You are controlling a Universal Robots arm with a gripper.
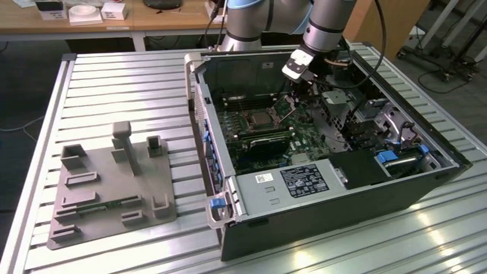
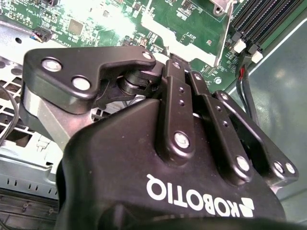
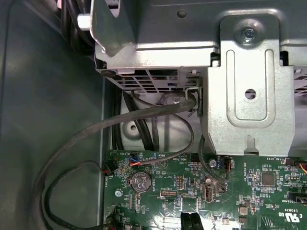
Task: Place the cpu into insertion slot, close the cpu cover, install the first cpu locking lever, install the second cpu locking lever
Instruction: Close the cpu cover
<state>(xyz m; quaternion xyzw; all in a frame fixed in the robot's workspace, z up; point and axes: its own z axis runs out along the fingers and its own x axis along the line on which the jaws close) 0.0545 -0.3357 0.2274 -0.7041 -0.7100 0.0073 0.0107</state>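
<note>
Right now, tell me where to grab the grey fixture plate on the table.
Probably its tallest upright post, from straight above: it stands clear of the lower blocks and offers flat faces; the fixture plate itself lies flush on the table.

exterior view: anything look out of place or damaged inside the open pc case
Nothing stands out. The case lies open on the table, the green board sits flat inside it, and the tool hangs near the insertion slot.
</note>
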